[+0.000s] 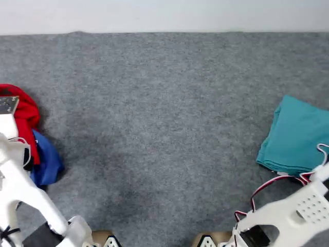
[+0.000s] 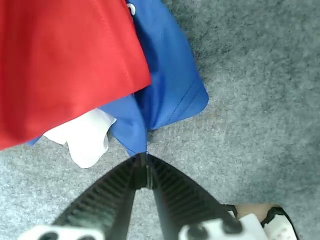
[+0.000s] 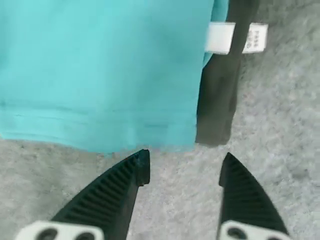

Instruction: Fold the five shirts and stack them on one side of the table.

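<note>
The left gripper [image 2: 145, 167] is shut and empty above a pointed corner of the blue shirt [image 2: 170, 85]. That shirt lies crumpled at the table's left edge, partly under the red shirt [image 2: 60, 65] and over a bit of white cloth [image 2: 85, 137]. The right gripper [image 3: 186, 167] hangs with its jaws about half open and holding nothing, just off the hem of the teal shirt [image 3: 100, 70]. The teal shirt lies folded at the table's right edge, on top of a dark garment [image 3: 217, 100] that has a white label [image 3: 235, 37] beside it.

All of this looks like thin, light, limp fabric that will sag and trail rather than keep a shape. A pull on one corner is likely to drag the rest behind it, and the overlapping red shirt may come along too. A hem corner or shoulder seam probably gives the surest hold, with one gripper at each end to keep the cloth spread. On the folded teal shirt, a pinch through only the top layer could undo the fold.

The broad grey stretch of the table [image 1: 164, 103] between the two heaps gives room to lay a shirt flat. Both heaps sit close to the side edges, so loose cloth could slip over.
</note>
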Tool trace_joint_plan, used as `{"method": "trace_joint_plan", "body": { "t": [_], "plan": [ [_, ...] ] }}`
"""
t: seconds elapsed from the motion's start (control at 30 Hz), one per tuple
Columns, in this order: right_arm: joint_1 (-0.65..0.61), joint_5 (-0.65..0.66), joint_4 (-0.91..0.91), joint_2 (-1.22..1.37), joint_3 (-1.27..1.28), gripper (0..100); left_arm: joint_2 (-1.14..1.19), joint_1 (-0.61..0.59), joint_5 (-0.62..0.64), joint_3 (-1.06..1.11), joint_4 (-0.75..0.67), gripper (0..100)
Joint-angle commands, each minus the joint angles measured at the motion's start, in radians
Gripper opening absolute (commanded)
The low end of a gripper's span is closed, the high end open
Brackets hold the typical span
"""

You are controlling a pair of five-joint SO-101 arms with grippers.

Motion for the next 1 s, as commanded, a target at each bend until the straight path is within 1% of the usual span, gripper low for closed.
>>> {"method": "trace_joint_plan", "body": {
  "t": [0.0,0.17,0.23,0.33,0.43,0.63,0.7,0.97],
  "plan": [
    [-0.001,0.008,-0.048,0.021,-0.011,18.4,-0.032,0.006,0.008,-0.004,0.006,1],
    [0.013,0.009,-0.088,0.077,-0.006,5.8,-0.032,0.006,0.008,-0.004,0.009,1],
    [0.039,0.009,-0.082,0.101,-0.009,2.8,-0.032,0.006,0.008,-0.004,0.02,1],
    [0.07,0.009,-0.076,0.108,-0.011,2.5,-0.032,0.006,0.008,-0.004,0.021,1],
    [0.067,0.009,-0.036,0.085,-0.012,2.5,-0.032,0.006,0.008,-0.004,0.021,1],
    [-0.019,0.009,0.074,-0.008,-0.012,2.1,-0.032,0.006,0.008,-0.004,0.021,1],
    [-0.033,0.003,0.085,-0.044,-0.011,2.1,-0.032,0.006,0.008,-0.004,0.023,1],
    [0.028,0.018,0.081,-0.076,-0.009,2.1,-0.032,0.005,0.008,-0.007,0.041,1]
  ]
}}
